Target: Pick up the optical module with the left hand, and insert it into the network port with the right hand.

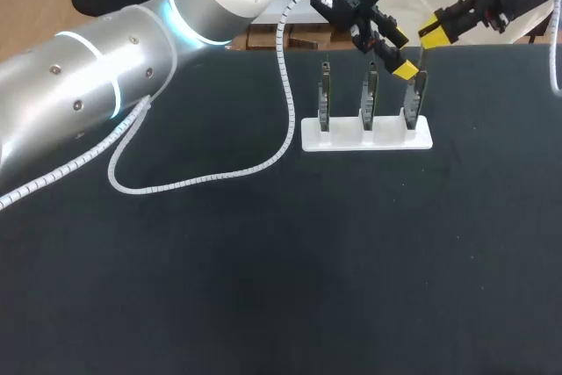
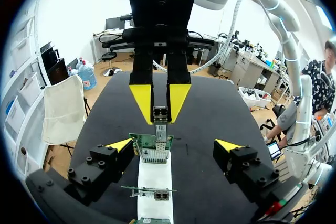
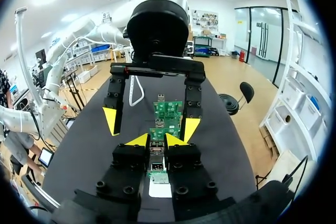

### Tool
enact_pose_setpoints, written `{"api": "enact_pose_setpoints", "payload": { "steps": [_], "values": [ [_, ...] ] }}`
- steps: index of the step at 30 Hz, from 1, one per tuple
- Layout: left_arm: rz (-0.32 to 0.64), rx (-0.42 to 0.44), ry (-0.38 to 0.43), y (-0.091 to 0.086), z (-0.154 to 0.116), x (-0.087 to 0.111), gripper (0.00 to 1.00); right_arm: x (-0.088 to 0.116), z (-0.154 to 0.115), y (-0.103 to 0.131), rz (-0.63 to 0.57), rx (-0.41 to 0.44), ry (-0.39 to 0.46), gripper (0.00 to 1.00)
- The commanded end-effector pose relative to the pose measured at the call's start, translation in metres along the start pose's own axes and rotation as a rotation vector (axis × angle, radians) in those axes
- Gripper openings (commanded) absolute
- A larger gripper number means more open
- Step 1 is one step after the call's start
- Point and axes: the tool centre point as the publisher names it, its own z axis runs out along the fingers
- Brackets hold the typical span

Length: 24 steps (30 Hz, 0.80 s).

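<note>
Right tool (image 3: pixel 157 139), wrist view: seemingly on module (image 3: pixel 157 151)

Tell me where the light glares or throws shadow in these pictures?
Head view: light gleams off the left arm; the black table shows almost no shadow. Left wrist view: the right gripper, holding the module, stands dark, lit from behind. Right wrist view: the left gripper is likewise backlit.

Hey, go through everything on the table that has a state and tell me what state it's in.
Left gripper: open wide.
Right gripper: shut on the optical module.
Optical module: held upright at the network port; whether seated, cannot tell.
Circuit boards: three, standing upright in the white holder.
</note>
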Motion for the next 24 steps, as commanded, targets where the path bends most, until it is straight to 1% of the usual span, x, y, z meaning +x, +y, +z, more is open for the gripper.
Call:
{"api": "enact_pose_setpoints", "payload": {
  "steps": [1,24],
  "values": [
    [0.001,0.006,0.004,0.0032,0.0002,-0.0011,1.00,-0.0007,-0.0013,0.0063,-0.006,0.016,-0.002,0.00],
    [0.001,0.006,0.004,0.0032,0.0002,-0.0011,1.00,0.0030,-0.0020,0.0037,-0.035,0.026,0.011,0.00]
  ]
}}
